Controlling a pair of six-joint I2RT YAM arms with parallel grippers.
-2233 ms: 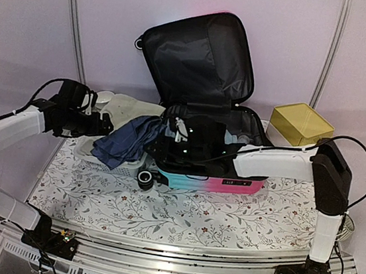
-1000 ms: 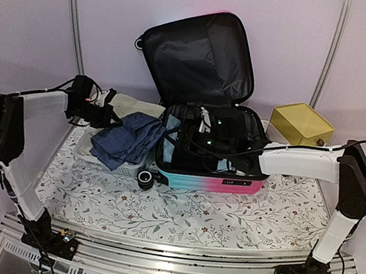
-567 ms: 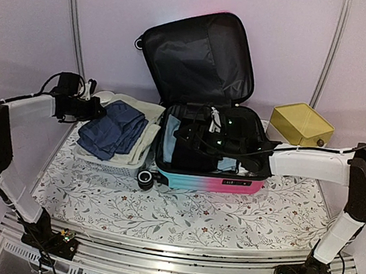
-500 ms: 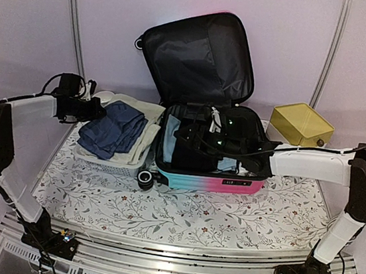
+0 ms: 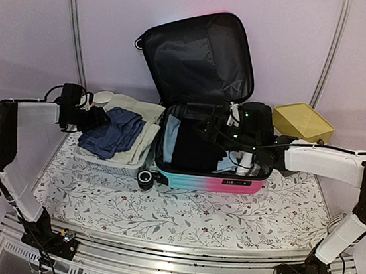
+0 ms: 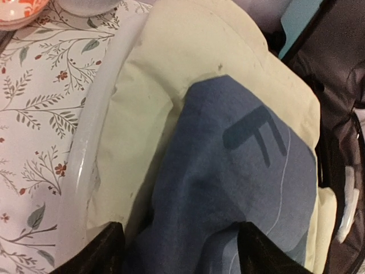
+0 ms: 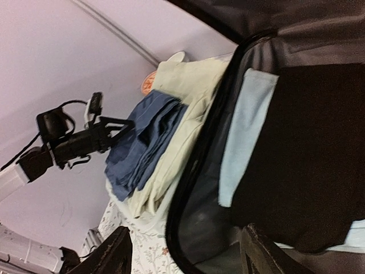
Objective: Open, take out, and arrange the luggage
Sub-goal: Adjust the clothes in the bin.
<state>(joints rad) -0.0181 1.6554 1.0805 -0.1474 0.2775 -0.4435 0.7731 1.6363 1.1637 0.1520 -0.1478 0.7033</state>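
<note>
Luggage (image 5: 191, 178), a glossy hard shell fading turquoise to pink with soft black lining, lies open beneath the right gripper (image 7: 182, 251), whose jaws are wide and empty. Left gripper (image 6: 182, 251), equally spread, hovers over crumpled blue cloth (image 6: 239, 171), the case to its right.

A robot test booth dressed up as a home: plain pale wall panels (image 5: 37, 19) on metal uprights (image 5: 74, 23) stand behind the left gripper (image 5: 101, 119) and right gripper (image 5: 207, 128); beneath them a flowered tablecloth (image 5: 194, 212) ends at a bare aluminium rail (image 5: 174, 259).
</note>
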